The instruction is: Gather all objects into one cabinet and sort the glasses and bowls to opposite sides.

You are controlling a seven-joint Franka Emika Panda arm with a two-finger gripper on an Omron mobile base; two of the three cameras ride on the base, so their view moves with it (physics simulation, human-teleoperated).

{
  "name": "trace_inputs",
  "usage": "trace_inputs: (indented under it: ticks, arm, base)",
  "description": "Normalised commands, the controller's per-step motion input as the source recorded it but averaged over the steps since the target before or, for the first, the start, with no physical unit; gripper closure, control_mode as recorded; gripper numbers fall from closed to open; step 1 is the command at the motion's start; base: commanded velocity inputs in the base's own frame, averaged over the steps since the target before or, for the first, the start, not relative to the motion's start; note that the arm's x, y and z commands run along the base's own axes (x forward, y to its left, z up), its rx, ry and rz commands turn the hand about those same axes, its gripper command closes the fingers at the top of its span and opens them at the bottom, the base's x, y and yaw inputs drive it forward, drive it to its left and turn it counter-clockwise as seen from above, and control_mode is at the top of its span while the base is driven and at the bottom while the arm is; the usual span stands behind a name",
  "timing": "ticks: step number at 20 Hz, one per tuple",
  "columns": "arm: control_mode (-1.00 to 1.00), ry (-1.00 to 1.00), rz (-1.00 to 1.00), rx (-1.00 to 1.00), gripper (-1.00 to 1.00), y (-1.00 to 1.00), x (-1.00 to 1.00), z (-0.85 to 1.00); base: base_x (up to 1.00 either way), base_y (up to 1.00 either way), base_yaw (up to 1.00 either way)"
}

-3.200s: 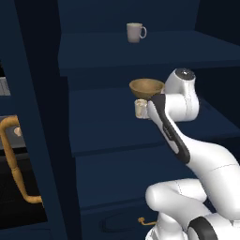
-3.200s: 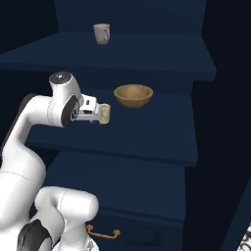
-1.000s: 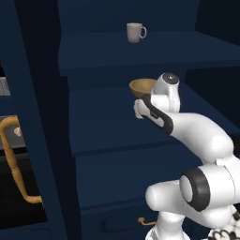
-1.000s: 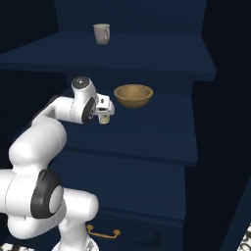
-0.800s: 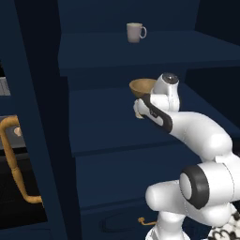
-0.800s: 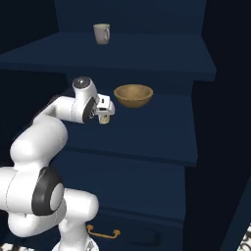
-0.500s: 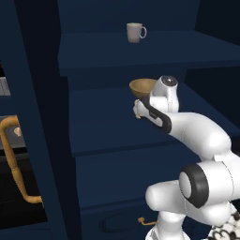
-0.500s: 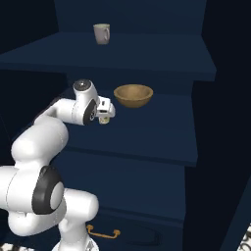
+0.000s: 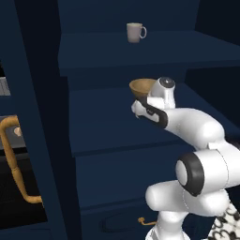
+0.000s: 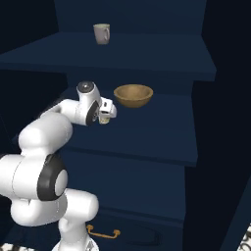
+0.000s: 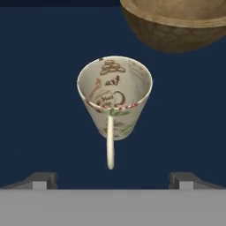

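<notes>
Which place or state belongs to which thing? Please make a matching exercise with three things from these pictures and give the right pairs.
Things:
1. handled mug
2. wooden bowl
3. cream cup

Places or states:
A. on the middle shelf, beside the robot's hand
B. alone on the top shelf
C. in front of the gripper, between its open finger tips, in the hand view

Pairs: 1-B, 2-A, 3-C

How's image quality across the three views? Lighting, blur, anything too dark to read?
Left base view: dim, navy shelves merge with shadow; mug and bowl stand out, edges soft. Right base view: equally dark, right side nearly black; bowl well lit. Hand view: evenly lit, cup print legible though slightly soft; no glare.
</notes>
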Motion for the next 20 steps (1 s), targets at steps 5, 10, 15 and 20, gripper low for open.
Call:
trace_inputs:
  ticks: [5,10,15,20]
  arm:
    - [-1.0,0.0,-0.03,0.06,-1.0,0.0,0.31,-0.04]
    - [-1.0,-0.01,-0.02,0.01,-1.0,0.04,0.04,-0.25]
    - [-1.0,-0.01,-0.05,0.0,1.0,0.2,0.0,-0.39]
    - [-1.0,-0.03,-0.04,0.0,1.0,0.03,0.0,-0.28]
  base:
    - [0.0,0.0,0.0]
    - [0.0,0.0,0.0]
    - [0.0,0.0,0.0]
    - [0.0,0.0,0.0]
